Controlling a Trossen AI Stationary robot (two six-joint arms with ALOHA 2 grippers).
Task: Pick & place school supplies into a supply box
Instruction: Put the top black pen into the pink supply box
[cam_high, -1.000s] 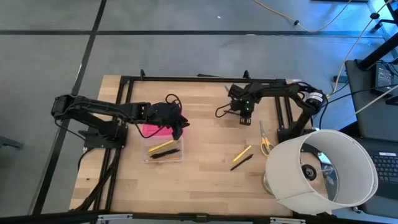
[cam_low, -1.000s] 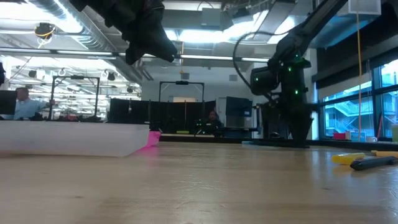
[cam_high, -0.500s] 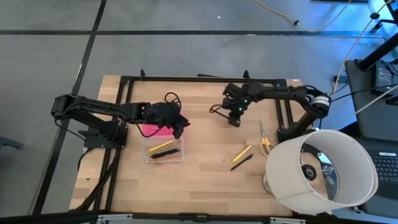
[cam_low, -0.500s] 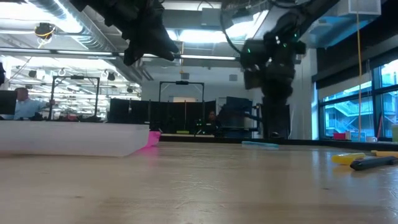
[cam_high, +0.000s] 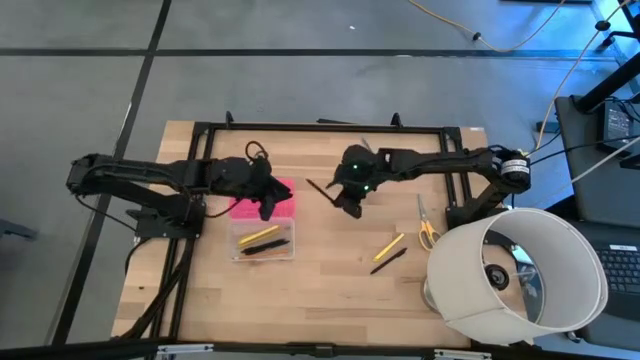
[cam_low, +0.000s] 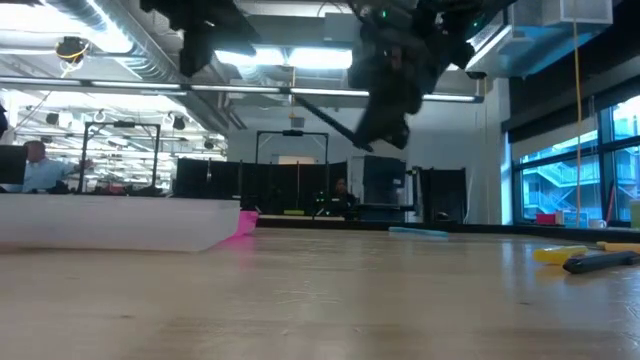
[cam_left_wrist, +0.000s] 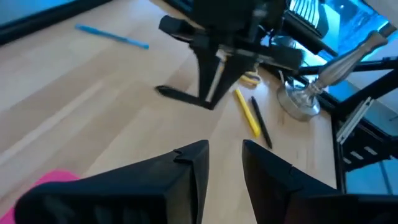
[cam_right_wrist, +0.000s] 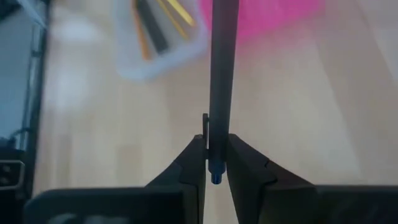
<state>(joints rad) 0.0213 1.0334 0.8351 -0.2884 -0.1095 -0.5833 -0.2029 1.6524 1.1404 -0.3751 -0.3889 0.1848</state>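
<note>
My right gripper hangs above the table's middle, shut on a dark pen that also shows in the low view. The clear supply box lies to its left with two yellow pens, a dark pen and an orange pencil inside, and its pink lid lies open on the table behind it. My left gripper hovers over the pink lid, open and empty. A yellow pencil, a black pen and yellow-handled scissors lie on the table to the right. My right gripper pinches the dark pen between its two fingers near one end, whose small blue tip sits back between them. The pen sticks out ahead past the fingertips, toward the box. It is lifted clear of the table and slants in the low view.
A large white lampshade on a metal stand fills the near right corner. A blue pen lies on the far part of the table. A black frame borders the table's far side. Bare wood lies near the front.
My right gripper has gone toward the table's left, toward the box, carrying the dark pen clear of the table. My left gripper has risen a little, and still stands over the pink lid.
</note>
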